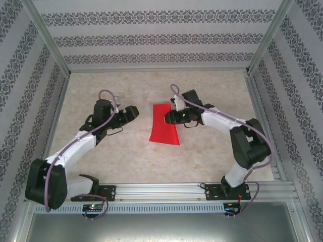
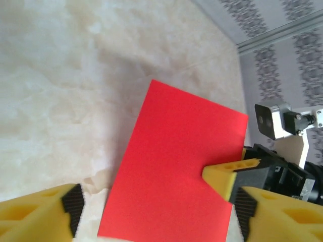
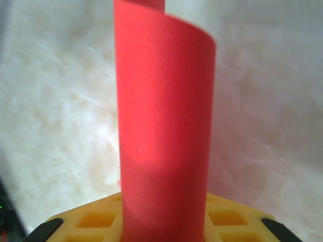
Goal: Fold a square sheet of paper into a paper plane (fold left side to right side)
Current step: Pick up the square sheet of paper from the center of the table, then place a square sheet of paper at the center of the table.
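The right pincer [image 3: 164, 231] pinches the square sheet of paper [image 3: 164, 126], which stands up with its top curling over; marbled tabletop [image 3: 60, 101] lies behind the paper.

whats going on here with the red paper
The right gripper is pinching the right edge of the square sheet of paper, and its wrist view shows the red sheet curling up from between its fingers. The left gripper is open, off to the sheet's left and not touching it. The rest of the sheet is held up off the table, with no plane shape yet.
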Controlling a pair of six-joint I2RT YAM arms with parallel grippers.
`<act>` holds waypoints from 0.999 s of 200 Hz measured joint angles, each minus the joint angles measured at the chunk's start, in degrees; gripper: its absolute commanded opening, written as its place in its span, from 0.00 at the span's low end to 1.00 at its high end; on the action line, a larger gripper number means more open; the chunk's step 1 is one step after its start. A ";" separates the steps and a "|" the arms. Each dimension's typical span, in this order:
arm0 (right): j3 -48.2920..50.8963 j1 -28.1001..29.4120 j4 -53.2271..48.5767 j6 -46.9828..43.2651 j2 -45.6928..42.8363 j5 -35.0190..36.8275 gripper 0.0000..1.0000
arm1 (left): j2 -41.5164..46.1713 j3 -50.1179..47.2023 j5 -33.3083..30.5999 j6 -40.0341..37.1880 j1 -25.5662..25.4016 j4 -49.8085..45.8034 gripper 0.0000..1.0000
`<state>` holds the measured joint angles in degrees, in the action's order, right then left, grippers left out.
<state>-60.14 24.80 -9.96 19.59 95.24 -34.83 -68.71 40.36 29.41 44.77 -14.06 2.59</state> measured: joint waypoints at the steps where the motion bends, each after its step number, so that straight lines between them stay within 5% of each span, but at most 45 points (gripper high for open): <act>1: 0.11 -0.20 0.20 0.00 -0.55 -0.44 0.29 | 0.17 0.00 0.15 -0.02 0.07 0.00 0.88; 65: -2.19 -5.95 5.46 1.18 -19.17 -17.94 0.29 | 7.58 4.52 13.97 -0.85 0.70 7.39 0.98; 152: -12.35 -0.13 4.50 1.77 -25.03 -27.15 0.30 | 4.44 14.67 25.49 -3.30 -2.67 15.98 0.99; 168: -13.00 0.81 4.22 1.73 -25.03 -27.26 0.32 | 2.84 15.43 26.60 -3.78 -4.28 16.37 0.93; 200: -13.20 0.83 2.34 1.36 -25.03 -26.08 0.35 | 0.81 15.93 28.26 -4.48 -6.73 17.66 0.56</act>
<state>-73.34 25.63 -7.62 20.95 70.22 -60.90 -67.90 56.29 57.67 40.29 -20.80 20.25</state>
